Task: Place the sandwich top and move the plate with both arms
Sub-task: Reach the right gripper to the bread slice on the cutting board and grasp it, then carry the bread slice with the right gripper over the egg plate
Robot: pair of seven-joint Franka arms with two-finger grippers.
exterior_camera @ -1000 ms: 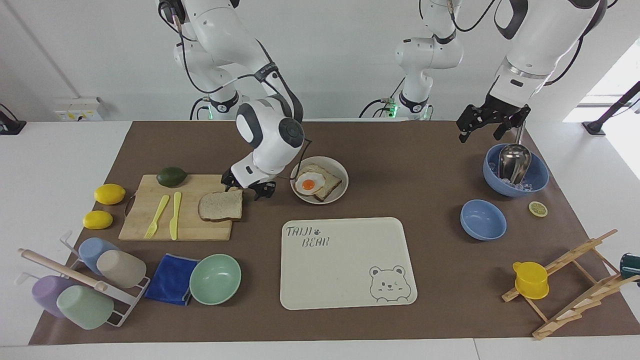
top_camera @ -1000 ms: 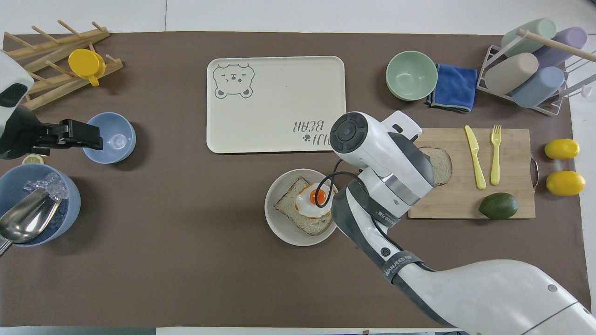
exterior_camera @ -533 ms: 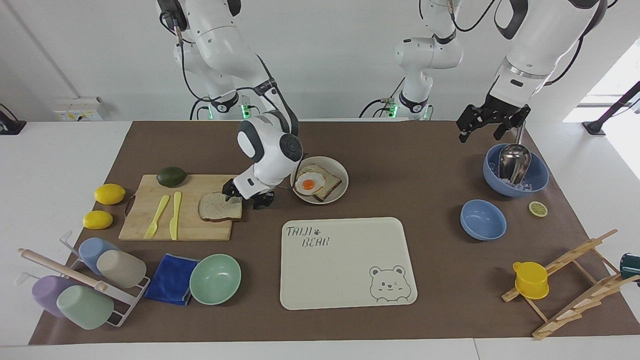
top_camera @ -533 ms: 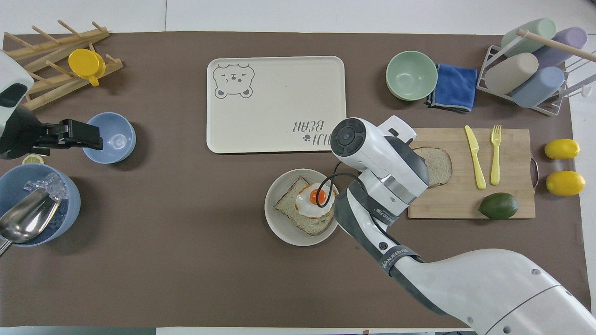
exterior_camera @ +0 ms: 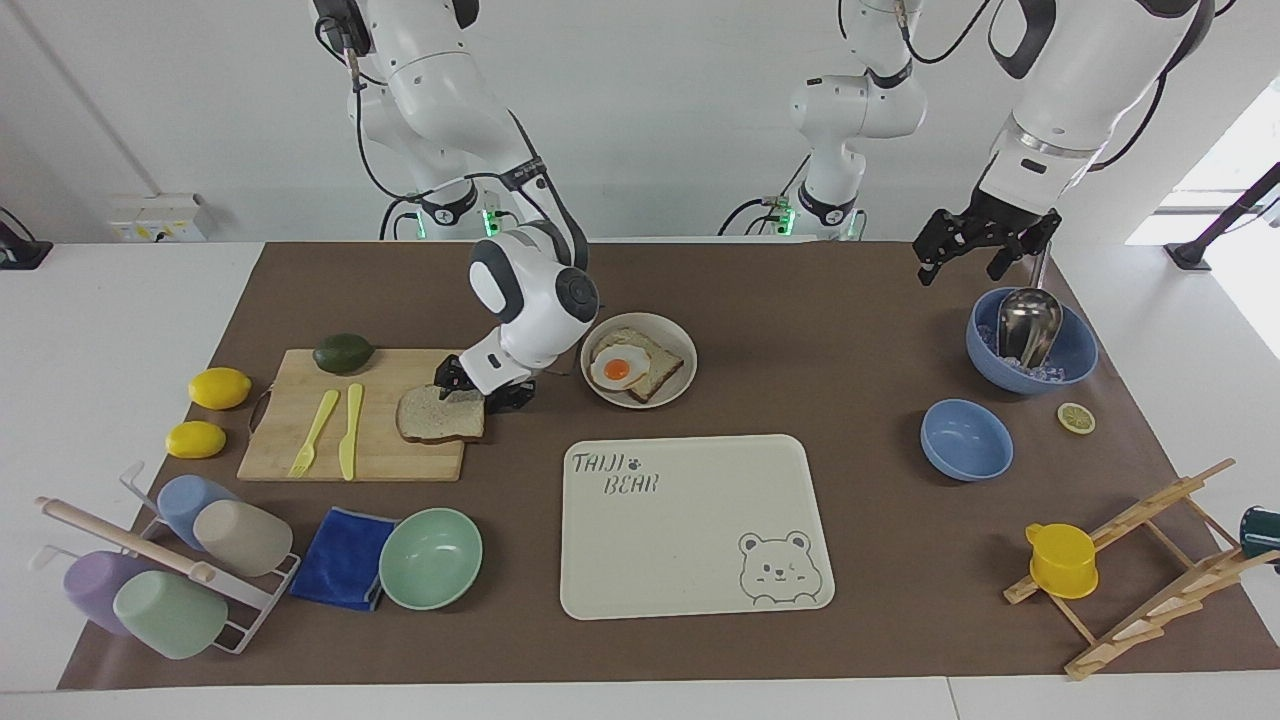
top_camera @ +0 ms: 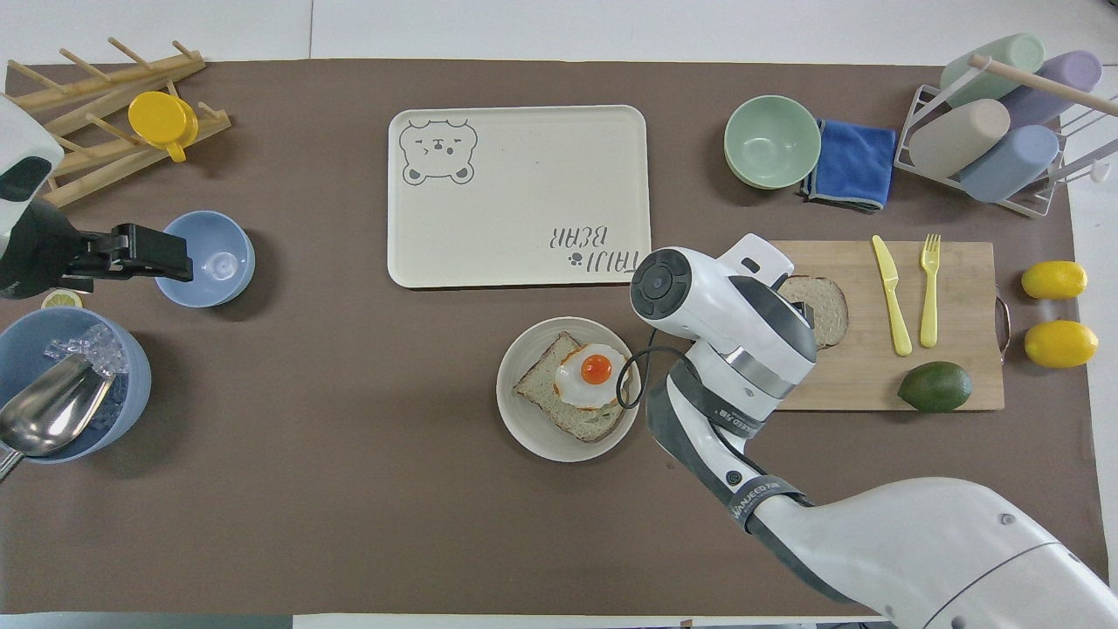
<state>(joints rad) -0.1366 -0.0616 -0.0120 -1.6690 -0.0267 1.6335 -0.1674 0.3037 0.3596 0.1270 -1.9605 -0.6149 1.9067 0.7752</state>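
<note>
Find the sandwich top (exterior_camera: 440,418) flat on the wooden board (exterior_camera: 300,455), at the middle of the board's side closest to the plate (exterior_camera: 688,372), toward the right arm's end of the bench (exterior_camera: 800,290). Looks soft, light and a bit floppy; probably easy to squash, bend or tear. Not slippery, by the look of the rough crumb. Best to pinch gently at the brown crust, likely the firmest part, along the edge beside the plate, and to lift slowly to stop any sagging. See the right gripper (exterior_camera: 480,390) low at that very edge, fingers spread apart, one over the slice's rim and one just off the board's side. Touches or nearly touches the bread; cannot tell for sure, and no firm pinch to see yet. Holds nothing lifted. Look for the plate near the middle of the bench, closer to the robots' edge, just beside the board, with toast (exterior_camera: 658,380) and a fried egg (exterior_camera: 617,370) on it, ready for the top. Probably hard, smooth and a little slippery at the rim, hence two arms for later. Spot the left gripper (exterior_camera: 985,250) waiting up in the air toward the left arm's end, over the bench by the big blue bowl (exterior_camera: 1075,365), fingers spread wide, empty.
</note>
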